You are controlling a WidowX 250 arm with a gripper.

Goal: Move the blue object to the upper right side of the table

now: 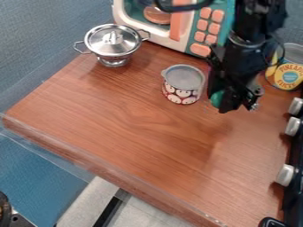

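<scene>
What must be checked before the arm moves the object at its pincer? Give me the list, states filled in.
1. Pincer at the object: ok, the green object shows right at it.
2. Secure grip: cannot tell, the pincer hides much of the object.
3. Colour matches the ordered blue: not ok, the visible part looks green.
4. Gap to the patterned can: ok but narrow, on the can's right in the picture.
5. Table's upper right fully free for placing: not ok, the yellow-labelled can stands there.
</scene>
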